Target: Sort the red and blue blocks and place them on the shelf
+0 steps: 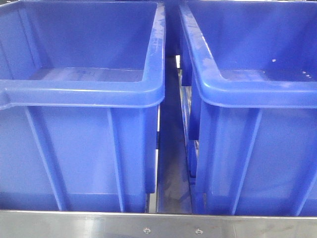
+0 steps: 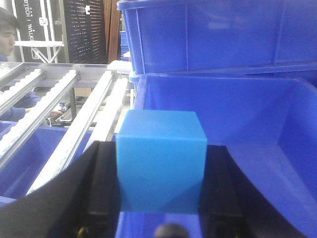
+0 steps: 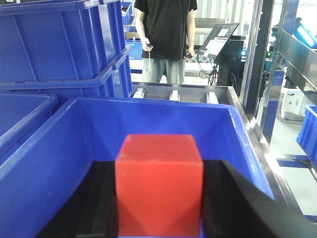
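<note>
My left gripper (image 2: pixel 161 173) is shut on the blue block (image 2: pixel 161 163), its black fingers (image 2: pixel 101 188) pressed to both sides. The cube hangs over the inside of a large blue bin (image 2: pixel 257 124). My right gripper (image 3: pixel 158 193) is shut on the red block (image 3: pixel 158 183), held over the inside of another large blue bin (image 3: pixel 59 148). The shelf shows as white roller tracks (image 2: pixel 59 104) left of the bin and as a steel rail (image 1: pixel 158 225) along the bottom of the front view. Neither gripper nor block appears in the front view.
Two big blue bins (image 1: pixel 84 89) (image 1: pixel 257 89) stand side by side on the shelf with a narrow gap (image 1: pixel 171 148) between them. More blue bins (image 3: pixel 59 44) are stacked behind. A person in black (image 3: pixel 166 34) stands beyond the shelf; another person (image 2: pixel 7 29) is at the far left.
</note>
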